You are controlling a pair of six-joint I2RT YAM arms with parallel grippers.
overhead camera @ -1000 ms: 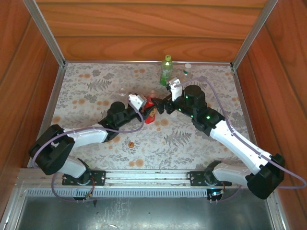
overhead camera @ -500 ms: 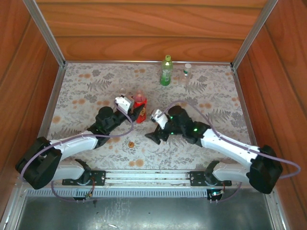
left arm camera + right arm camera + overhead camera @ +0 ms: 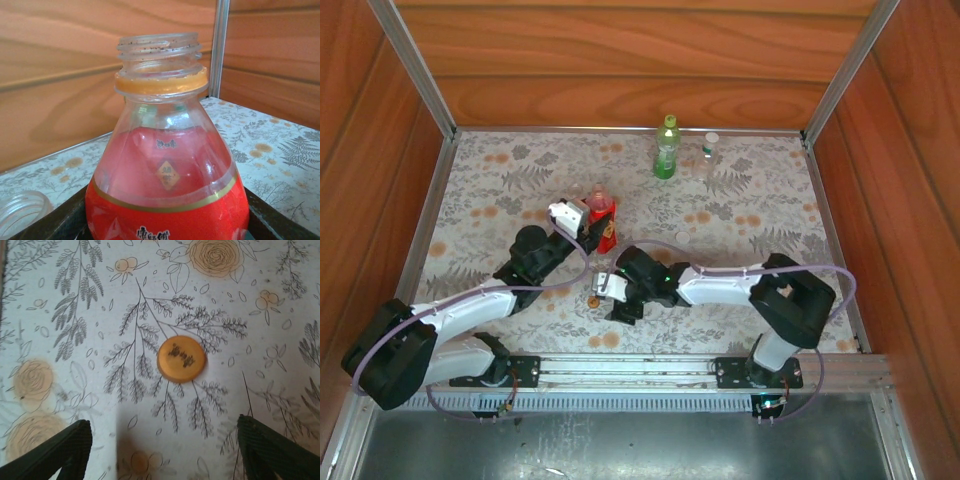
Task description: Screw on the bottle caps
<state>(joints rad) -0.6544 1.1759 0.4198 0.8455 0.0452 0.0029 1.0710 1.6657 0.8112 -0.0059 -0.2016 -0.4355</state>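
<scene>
A: Reading anything on the red bottle [image 3: 167, 170]?
B: Small gold characters on a diamond mark, too blurred to make out. The bottle's base is cut off. The left gripper [image 3: 597, 222] clamps its sides, and the threaded neck stands bare.
A: And the orange cap [image 3: 181, 359]?
B: It lies flat on the floral table [image 3: 75, 315], its dark print smeared beyond reading. The right gripper [image 3: 164, 426] hovers above it, jaws spread wide, finger bases cropped.
</scene>
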